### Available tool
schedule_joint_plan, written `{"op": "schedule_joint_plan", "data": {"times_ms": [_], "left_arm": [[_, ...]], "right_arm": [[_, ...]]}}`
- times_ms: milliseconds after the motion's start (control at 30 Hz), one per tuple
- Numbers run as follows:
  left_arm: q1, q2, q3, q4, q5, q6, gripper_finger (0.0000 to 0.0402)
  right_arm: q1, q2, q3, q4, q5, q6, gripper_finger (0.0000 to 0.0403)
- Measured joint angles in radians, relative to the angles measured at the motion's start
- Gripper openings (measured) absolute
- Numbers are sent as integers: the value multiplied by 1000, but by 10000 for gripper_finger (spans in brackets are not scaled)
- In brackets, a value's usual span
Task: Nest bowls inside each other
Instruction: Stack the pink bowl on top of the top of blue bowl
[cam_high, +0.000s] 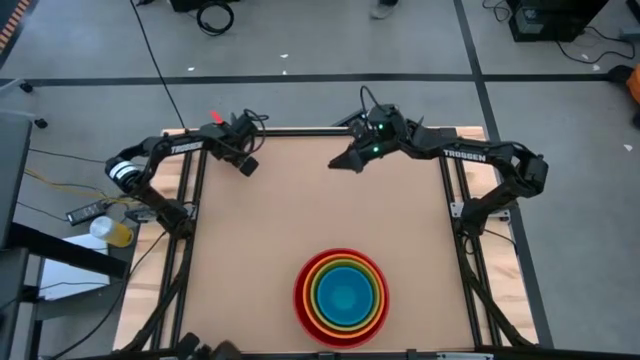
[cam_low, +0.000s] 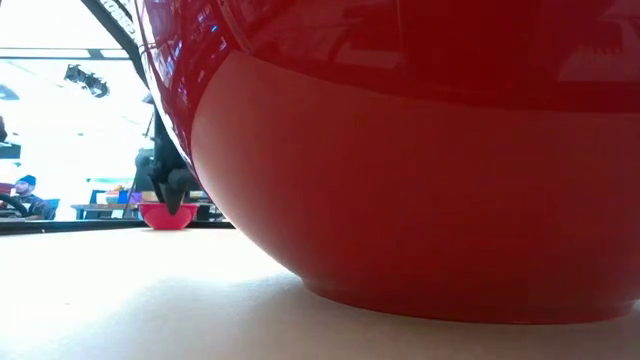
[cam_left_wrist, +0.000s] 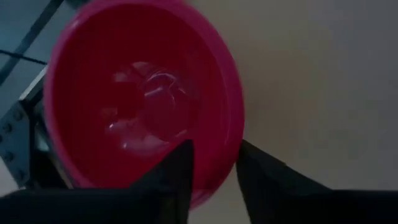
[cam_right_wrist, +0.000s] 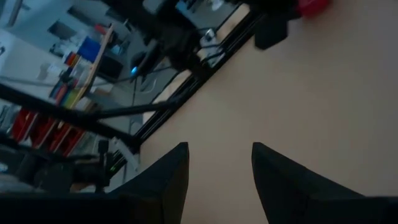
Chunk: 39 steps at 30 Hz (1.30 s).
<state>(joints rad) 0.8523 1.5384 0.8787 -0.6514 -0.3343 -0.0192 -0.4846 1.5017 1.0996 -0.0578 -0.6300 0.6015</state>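
Observation:
A small pink bowl (cam_left_wrist: 143, 106) stands upright on its base at the table's far left; it also shows as bowl (cam_low: 167, 215) and bowl (cam_right_wrist: 314, 6). My left gripper (cam_left_wrist: 214, 171) comes down on it, closing. One finger (cam_left_wrist: 177, 174) is inside the rim and the other finger (cam_left_wrist: 267, 180) is outside; I see no touch. The blue bowl (cam_high: 342, 292) sits in the green, orange and red bowls (cam_high: 340, 295) near the front edge. My right gripper (cam_right_wrist: 219, 180), gripper (cam_high: 345, 160), hangs open above the far middle with nothing between its fingers.
The red bowl's wall (cam_low: 420, 180) fills most of the low view. Metal frame rails (cam_high: 190, 200) run along the table's sides. A yellow bottle (cam_high: 115, 232) and cables lie off the table at the left. A person (cam_low: 25, 195) sits in the room beyond.

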Motion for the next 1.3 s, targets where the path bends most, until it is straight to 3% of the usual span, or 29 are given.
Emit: {"op": "schedule_joint_plan", "data": {"times_ms": [167, 233, 500, 667, 833, 1067, 1200, 1300], "left_arm": [[1, 20, 0, 59, 27, 99, 31], [-10, 12, 3, 63, 56, 131, 13], [-228, -152, 82, 122, 118, 404, 12], [-418, -215, 98, 230, 109, 767, 13], [-563, -199, 97, 245, -68, 1063, 24], [-652, -189, 97, 290, -171, 1108, 22], [-688, -188, 97, 362, -189, 1111, 22], [-711, -188, 97, 396, -202, 1145, 22]], "right_arm": [[-44, 0, 0, 0, 13, -5, 179], [-52, 0, 0, -1, 56, -14, 179], [-72, 0, 0, -15, 150, -38, 174], [-43, 0, 0, 46, 265, -82, 174], [1, 0, 13, 40, 380, -130, 174], [118, 2, 99, -58, 555, -359, 174], [183, 1, 119, -48, 721, -421, 174], [200, 2, 126, -44, 765, -428, 174]]}}
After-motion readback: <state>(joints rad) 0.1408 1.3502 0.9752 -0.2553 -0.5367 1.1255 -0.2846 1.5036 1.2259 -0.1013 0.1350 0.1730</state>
